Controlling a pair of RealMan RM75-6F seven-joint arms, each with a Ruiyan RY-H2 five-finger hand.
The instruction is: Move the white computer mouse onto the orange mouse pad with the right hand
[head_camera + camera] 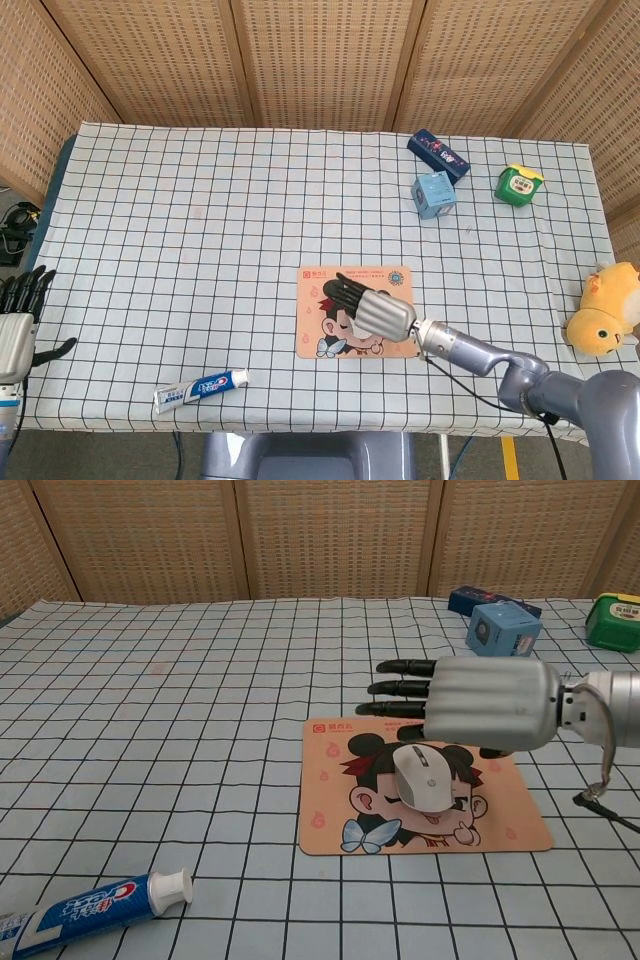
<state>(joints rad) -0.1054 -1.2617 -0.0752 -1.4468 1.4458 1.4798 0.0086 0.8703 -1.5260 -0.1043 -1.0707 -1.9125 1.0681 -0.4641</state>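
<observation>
Your right robot hand (487, 704) hovers above the orange mouse pad (330, 825) with its fingers (402, 688) stretched out flat and apart, holding nothing. The white computer mouse (421, 776) lies on the pad's cartoon picture, just below the palm and clear of it. Your left robot hand (14, 320) sits at the bench's (200, 230) near-left edge, fingers extended and empty.

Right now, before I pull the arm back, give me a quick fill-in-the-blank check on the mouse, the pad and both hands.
1. The white mouse lies on the ____ mouse pad.
2. The right robot hand holds ____, its fingers extended.
3. The toothpaste tube lies to the pad's ____ in the chest view.
4. The left robot hand holds ____.

Missing: orange; nothing; left; nothing
</observation>
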